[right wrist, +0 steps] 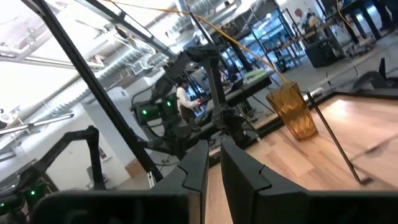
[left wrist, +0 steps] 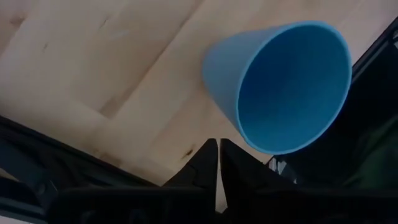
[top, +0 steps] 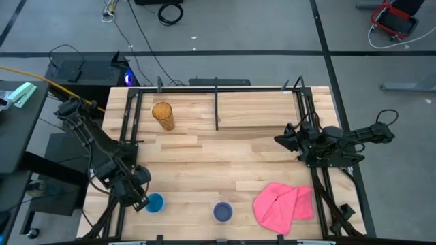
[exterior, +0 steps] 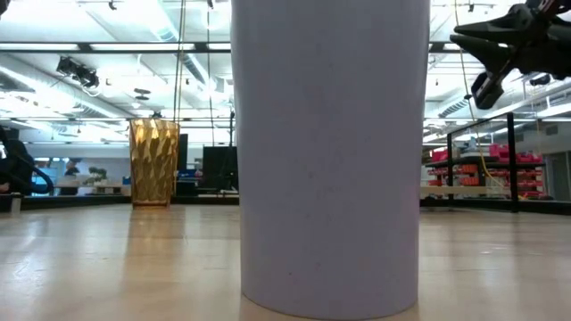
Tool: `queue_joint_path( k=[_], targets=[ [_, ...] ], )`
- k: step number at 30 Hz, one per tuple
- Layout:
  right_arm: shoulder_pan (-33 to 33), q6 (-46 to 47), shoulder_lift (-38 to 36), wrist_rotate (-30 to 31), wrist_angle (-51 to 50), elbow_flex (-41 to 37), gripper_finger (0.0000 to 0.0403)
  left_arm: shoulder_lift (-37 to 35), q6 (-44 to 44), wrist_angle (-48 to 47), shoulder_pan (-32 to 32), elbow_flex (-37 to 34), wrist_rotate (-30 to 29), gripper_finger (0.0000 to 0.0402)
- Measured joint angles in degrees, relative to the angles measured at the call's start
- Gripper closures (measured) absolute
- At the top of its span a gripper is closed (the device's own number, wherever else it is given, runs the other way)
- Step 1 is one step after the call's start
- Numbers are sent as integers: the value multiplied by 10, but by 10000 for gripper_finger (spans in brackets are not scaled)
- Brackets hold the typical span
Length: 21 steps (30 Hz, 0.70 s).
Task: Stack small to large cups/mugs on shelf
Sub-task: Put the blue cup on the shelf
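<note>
While the short bright blue cup (top: 155,202) stands upright on the desk (top: 225,163) just beside the left gripper (top: 138,196), nothing is grasped yet: in the left wrist view its fingers (left wrist: 202,163) are pressed together, clenched on nothing, with the cup just past their tips. The lavender-blue cup (top: 223,212) stands a little farther from this gripper, next to the pink cloth (top: 284,203). The amber tumbler (top: 163,115) is well apart, on the desk, left of the shelf (top: 259,109). To grasp well, I think this gripper should first open wide, then close gently on the rim. The right gripper (top: 283,139) waits with fingers closed, holding nothing, near the shelf's end.
</note>
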Motion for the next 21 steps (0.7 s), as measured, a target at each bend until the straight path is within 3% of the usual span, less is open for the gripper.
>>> queue_joint_path(
  k=[21],
  targets=[
    [0, 13, 0, 0, -21, 0, 353, 2, -3, 28, 14, 0, -31, 296]
  ],
)
